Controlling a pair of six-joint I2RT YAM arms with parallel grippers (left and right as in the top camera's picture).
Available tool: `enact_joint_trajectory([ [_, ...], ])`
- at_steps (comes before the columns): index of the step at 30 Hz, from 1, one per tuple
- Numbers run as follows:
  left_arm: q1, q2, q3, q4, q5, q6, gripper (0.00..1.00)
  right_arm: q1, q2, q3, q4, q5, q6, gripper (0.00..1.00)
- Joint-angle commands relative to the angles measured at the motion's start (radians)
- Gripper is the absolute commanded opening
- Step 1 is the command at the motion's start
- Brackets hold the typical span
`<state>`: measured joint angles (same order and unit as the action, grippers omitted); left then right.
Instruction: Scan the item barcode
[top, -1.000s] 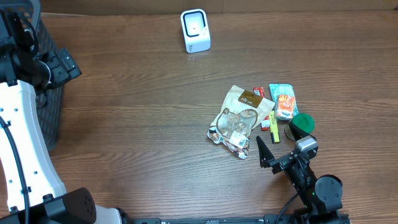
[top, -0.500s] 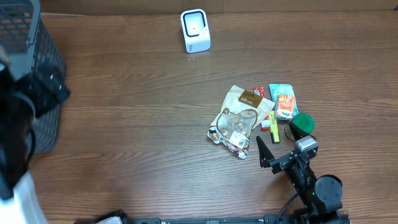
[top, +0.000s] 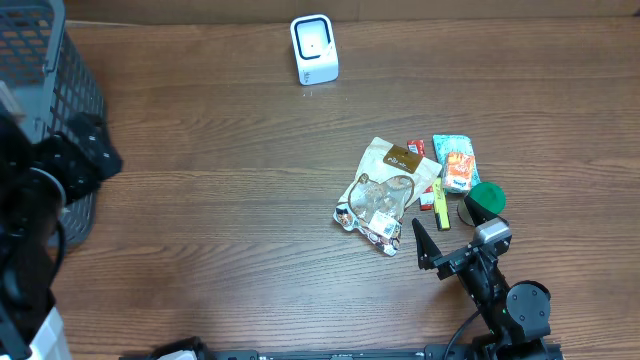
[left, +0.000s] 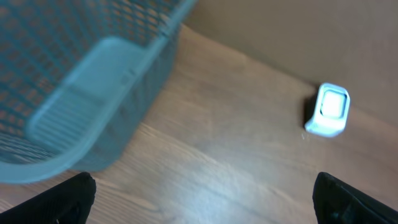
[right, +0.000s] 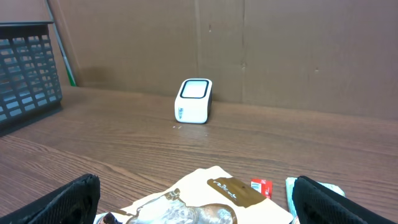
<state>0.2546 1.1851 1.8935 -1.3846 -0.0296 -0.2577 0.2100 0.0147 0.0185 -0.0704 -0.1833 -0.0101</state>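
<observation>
One: Five goods lie in one heap just ahead of the right gripper (top: 428, 250), whose jaws stand wide with nothing between them. Which worries you first?

Two: The snack pouch (top: 385, 190), nearest the fingers. It lies flat and crinkled on the table (top: 220, 220). I judge that a pinch from the side may slip off the film, or shove the pouch into its neighbours instead of lifting it.

One: And those neighbours?

Two: The yellow stick (top: 440, 205) lies against the pouch's right edge, with the green-lidded jar (top: 487, 200) just beside it. The red sachet (top: 416, 148) and the orange-and-green packet (top: 456, 160) lie behind. Jaws that wide could catch two things at once, or tip the jar so that it rolls.

One: Suppose the pouch comes up cleanly.

Two: Then the barcode. A white label shows at the pouch's near end, but I cannot tell whether it carries the code. If the code faces down or the film is creased, the reader gets nothing.

One: Farther out?

Two: The barcode scanner (top: 314, 48) stands well apart near the far edge, its window tilted upward. A limp pouch carried that far may droop, fold over its own code, or drop.

One: And the left side?

Two: The left gripper (left: 202, 196) is wide and empty too, hanging above the table beside the mesh basket (top: 50, 90). That arm looks blurred from above, and a careless swing could knock the basket.
</observation>
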Motion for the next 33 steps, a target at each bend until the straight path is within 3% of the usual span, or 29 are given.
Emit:
enact_joint_trajectory([
  [1,-0.062,-0.052,-0.1,-0.003,0.004,0.008,1.0,-0.005,-0.012,-0.011,0.005,-0.002,0.007,1.0],
  [15,-0.124,-0.324,-0.76,-0.003,0.004,0.008,1.0,-0.005,-0.012,-0.011,0.005,-0.002,0.007,1.0],
  [33,-0.124,-0.551,-1.256,0.333,-0.03,-0.008,1.0,-0.005,-0.012,-0.011,0.005,-0.002,0.007,1.0],
])
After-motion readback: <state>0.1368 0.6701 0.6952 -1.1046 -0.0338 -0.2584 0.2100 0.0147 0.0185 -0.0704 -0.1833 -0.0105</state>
